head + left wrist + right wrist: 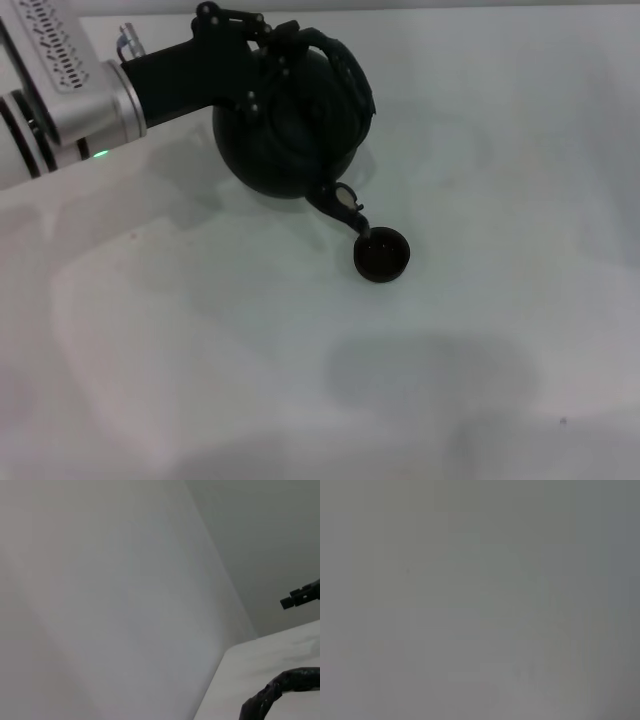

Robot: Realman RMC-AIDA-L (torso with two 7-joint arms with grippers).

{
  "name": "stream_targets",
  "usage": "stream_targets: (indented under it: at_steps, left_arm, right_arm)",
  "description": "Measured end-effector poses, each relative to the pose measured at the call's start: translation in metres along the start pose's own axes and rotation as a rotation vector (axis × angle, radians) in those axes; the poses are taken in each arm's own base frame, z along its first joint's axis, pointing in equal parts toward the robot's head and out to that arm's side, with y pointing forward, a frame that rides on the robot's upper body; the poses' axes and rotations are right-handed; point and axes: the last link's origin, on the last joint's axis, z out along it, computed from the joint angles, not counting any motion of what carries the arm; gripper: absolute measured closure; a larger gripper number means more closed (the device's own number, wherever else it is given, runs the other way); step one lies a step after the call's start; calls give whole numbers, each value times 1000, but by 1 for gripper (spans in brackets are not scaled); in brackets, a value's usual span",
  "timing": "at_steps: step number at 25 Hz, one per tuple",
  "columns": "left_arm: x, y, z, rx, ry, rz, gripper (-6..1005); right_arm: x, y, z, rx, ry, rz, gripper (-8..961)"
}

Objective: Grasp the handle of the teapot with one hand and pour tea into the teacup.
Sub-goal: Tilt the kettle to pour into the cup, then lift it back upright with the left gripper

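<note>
A white counter [480, 380] fills the head view, with soft grey shadows across it. In the left wrist view, a plain grey wall [260, 530] stands behind its edge.

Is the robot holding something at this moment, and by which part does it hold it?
Yes. The left hand holds the teapot by its arched handle, tilting the spout over the teacup. The right hand is not in view.

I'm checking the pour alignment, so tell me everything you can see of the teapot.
The teapot is a large, round, matte black pot, tilted so its short curved spout, pale at a spot partway along, dips toward the teacup, its tip right at the cup's rim. Its arched, rough-textured handle rises over the body, and the left gripper is closed on it from the robot's left. No stream of tea can be made out. The pot seems lifted off the white table.
</note>
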Motion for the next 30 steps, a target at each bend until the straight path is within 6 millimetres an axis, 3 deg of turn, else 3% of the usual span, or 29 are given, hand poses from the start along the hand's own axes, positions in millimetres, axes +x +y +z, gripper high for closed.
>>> stream_targets:
  at_steps: [30]
  left_arm:
    - [14, 3, 30, -72, -23, 115, 874]
  right_arm:
    - [1, -2, -2, 5, 2, 0, 115]
